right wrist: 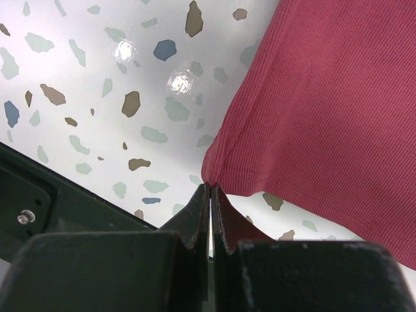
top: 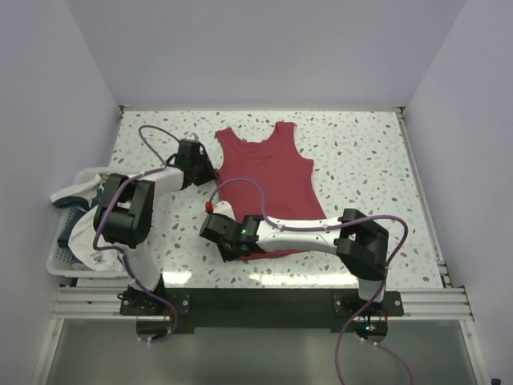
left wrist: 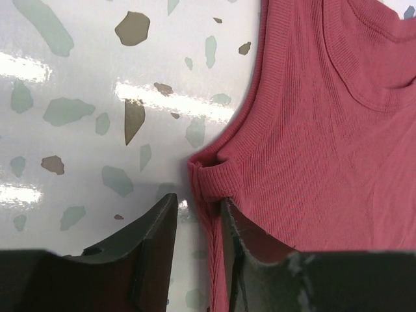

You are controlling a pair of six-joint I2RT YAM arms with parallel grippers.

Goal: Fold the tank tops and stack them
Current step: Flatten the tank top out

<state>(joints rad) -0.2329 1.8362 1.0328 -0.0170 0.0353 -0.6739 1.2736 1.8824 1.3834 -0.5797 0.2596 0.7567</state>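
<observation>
The red tank top [top: 268,180] lies flat in the middle of the table [top: 377,160]. Its straps point to the far edge and its hem lies toward the near edge.

The left gripper [top: 208,171] is at the top's left side, just below the armhole. In the left wrist view its fingers [left wrist: 153,247] stand moderately apart. The ribbed side edge of the top [left wrist: 325,130] runs down between them, and a small fold of cloth sits at the foot of the armhole. One finger is over bare table and the other is over the cloth. Neither finger presses the edge.

The right gripper [top: 227,241] reaches across from the right to the hem's left corner, close to the near edge. In the right wrist view its fingers [right wrist: 195,214] are closed tight together. The corner of the top [right wrist: 325,97] runs straight into their tips. Creases in the cloth draw toward that point, so the corner looks pinched.

The white tank top [top: 80,228] is heaped in a white basket [top: 60,261] at the left edge of the table, beside the left arm. Part of it, with dark trim, spills over the basket's left rim. It is well apart from the red top.
</observation>
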